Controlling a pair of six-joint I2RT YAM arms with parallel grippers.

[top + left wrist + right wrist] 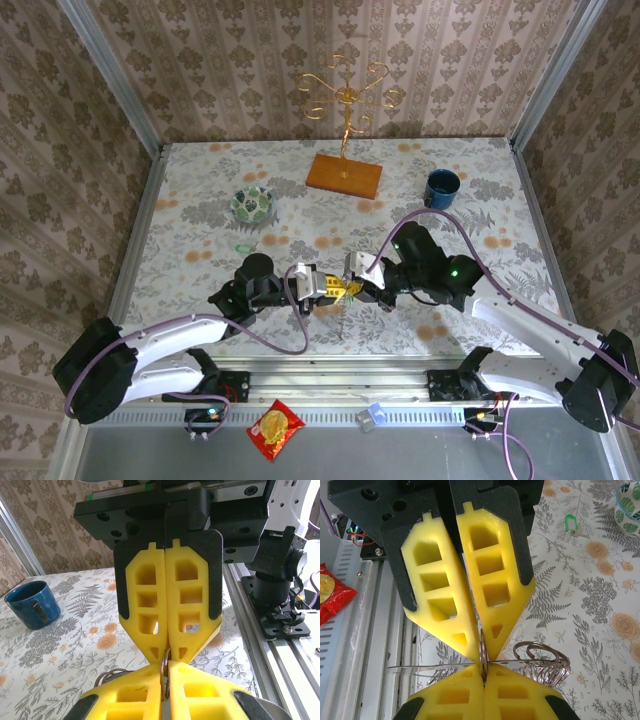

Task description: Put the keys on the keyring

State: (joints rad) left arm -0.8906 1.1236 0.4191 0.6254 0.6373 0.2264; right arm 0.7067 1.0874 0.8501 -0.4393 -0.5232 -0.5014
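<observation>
Yellow finger pads of the left gripper [334,291] and the right gripper [351,289] meet tip to tip in the top view, near the front edge of the floral table [200,170]. The item between the tips is too small to resolve there. One green-headed key [243,247] lies flat on the table at 10 o'clock from the grippers, directly at 6 o'clock of the patterned bowl [253,205]. A blue mug [441,187] stands at 1 o'clock from the grippers. A red packet [275,430] lies off the table at 6 o'clock.

Left wrist view: the left gripper [166,666] occupies 6 o'clock, slightly open around the keyring [164,680], which stands edge-on between its pads. The right gripper [167,653] enters from 12 o'clock, jaws pressed together, its tips pinching the ring's upper edge. The mug [32,604] sits upright at 9 o'clock.

Right wrist view: the right gripper [483,674] at 6 o'clock is clenched on the hoop. The left gripper [482,655] comes from 12 o'clock, its tips slightly apart around the hoop just above. The rest of the keyring [540,656], silvery wire loops, extends toward 3 o'clock of the grip. The green-headed key [570,522] lies at 1 o'clock, well apart.
</observation>
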